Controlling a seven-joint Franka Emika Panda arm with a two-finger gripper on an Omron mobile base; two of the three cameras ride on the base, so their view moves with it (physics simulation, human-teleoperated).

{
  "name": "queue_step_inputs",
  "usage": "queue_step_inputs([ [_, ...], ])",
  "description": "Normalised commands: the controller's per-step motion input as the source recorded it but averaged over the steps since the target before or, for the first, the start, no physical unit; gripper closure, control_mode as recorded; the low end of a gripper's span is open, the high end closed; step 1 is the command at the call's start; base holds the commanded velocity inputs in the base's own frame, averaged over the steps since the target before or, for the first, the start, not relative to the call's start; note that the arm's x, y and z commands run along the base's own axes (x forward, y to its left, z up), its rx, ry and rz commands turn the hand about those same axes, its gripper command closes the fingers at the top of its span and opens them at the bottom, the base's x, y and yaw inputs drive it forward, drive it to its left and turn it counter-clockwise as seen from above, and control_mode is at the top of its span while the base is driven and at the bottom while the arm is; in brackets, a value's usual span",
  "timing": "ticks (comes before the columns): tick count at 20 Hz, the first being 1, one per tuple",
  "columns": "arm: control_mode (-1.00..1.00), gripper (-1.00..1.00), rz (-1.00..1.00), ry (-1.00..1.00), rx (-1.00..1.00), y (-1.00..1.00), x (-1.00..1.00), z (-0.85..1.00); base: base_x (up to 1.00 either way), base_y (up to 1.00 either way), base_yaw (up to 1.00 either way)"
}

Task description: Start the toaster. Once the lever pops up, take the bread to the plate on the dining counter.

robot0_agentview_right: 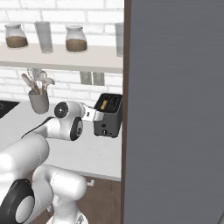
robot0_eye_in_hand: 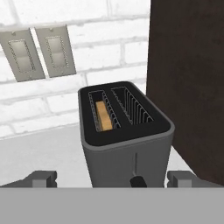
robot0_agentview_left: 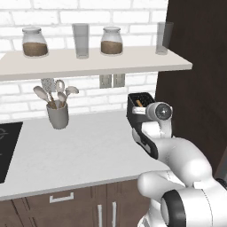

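- We see the white arm point(robot0_agentview_left: 177, 155) rise from the base, bend at its dark elbow and reach forward, wrist level.
- In the hand view, the gripper point(robot0_eye_in_hand: 113, 178) stands with jaws spread wide, its 2 fingertips point(robot0_eye_in_hand: 41, 177) far apart, nothing clamped between them.

White rounded arm point(robot0_agentview_left: 181, 159), dark joints

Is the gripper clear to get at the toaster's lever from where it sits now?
Probably yes. The open gripper sits right in front of the toaster, its lever between the fingertips, nothing between them.
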Motion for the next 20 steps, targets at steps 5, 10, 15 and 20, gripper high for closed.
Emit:
queue_step_inputs([
  [5,-1.00,-1.00,0.00,0.00,0.00,0.00,0.00,0.00,0.00,0.00,0.00],
  [10,-1.00,-1.00,0.00,0.00,0.00,0.00,0.00,0.00,0.00,0.00,0.00],
  [15,-1.00,-1.00,0.00,0.00,0.00,0.00,0.00,0.00,0.00,0.00,0.00],
  [20,-1.00,-1.00,0.00,0.00,0.00,0.00,0.00,0.00,0.00,0.00,0.00],
])
